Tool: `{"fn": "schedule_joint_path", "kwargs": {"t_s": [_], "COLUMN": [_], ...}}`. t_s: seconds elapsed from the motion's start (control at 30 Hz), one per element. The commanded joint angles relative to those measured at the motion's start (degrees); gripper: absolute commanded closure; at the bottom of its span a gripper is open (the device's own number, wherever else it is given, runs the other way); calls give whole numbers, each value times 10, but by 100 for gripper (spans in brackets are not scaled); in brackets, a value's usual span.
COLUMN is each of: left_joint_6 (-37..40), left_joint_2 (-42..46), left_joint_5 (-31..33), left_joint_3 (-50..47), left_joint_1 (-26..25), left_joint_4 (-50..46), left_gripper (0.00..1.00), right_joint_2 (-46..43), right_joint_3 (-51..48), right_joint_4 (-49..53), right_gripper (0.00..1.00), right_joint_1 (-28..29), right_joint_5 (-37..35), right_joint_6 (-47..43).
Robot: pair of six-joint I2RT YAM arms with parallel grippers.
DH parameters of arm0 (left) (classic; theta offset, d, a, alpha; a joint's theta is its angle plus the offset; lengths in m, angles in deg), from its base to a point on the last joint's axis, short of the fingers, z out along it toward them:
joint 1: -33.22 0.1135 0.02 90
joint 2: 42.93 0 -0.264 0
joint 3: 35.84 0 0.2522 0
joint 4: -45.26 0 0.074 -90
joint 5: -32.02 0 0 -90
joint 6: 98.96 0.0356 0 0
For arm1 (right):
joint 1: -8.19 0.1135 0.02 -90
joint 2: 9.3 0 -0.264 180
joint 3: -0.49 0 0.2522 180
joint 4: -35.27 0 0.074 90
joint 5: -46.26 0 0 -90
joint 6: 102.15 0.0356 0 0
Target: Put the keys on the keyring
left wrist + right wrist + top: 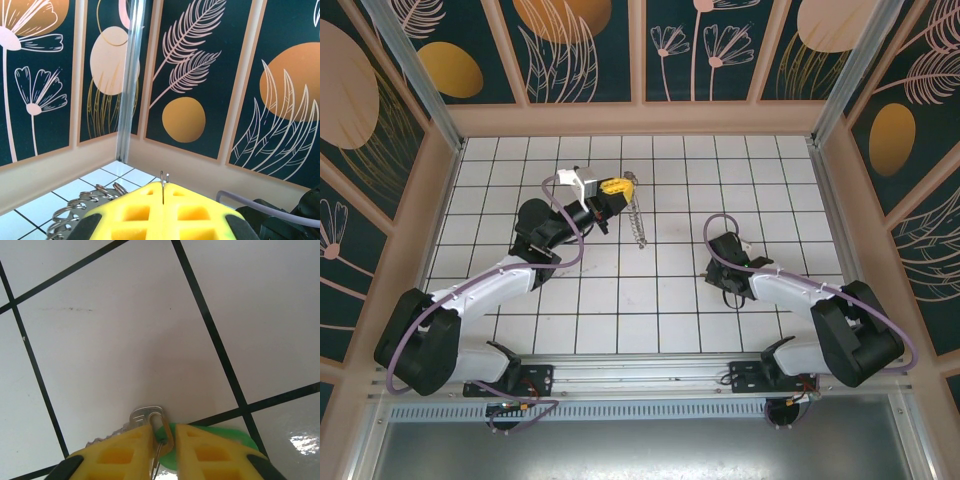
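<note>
White tiles gridded in black cover your counter [650, 310], walled by dark floral panels [580, 40]. Your left gripper [616, 188] sits over the far tiles, its yellow jaws clamped on the thin wire of the keyring [638, 225], whose fringe of silvery loops runs from the jaws back toward the near side. Well apart to the right, your right gripper [162, 432] points down at the counter, jaws closing on the green-headed key [220, 437], which lies against a tile at a grid line.
</note>
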Motion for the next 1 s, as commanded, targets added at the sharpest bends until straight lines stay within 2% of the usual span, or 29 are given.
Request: {"fn": "schedule_joint_path", "kwargs": {"t_s": [0.0,0.2,0.4,0.6,0.77,0.97], "left_joint_6": [-14,-17,-19,-25,-26,-27], "left_joint_2": [10,11,11,9,9,0], "left_joint_5": [-7,-6,-7,-8,-14,-47], "left_joint_3": [-4,-7,-9,-9,-7,12], "left_joint_1": [-1,0,0,-1,0,-1], "left_joint_4": [43,47,48,52,53,37], "left_gripper": [100,100,100,100,100,100], "right_joint_2": [-8,-13,-17,-52,-130,-222], "right_joint_3": [-8,-12,-14,2,13,9], "right_joint_4": [-3,-6,-8,-1,-44,-140], "right_gripper": [84,89,100,100,100,100], "right_joint_1": [5,5,5,4,0,-28], "right_joint_5": [-14,-17,-15,5,74,197], "right_joint_6": [7,4,0,-14,-57,-140]}}
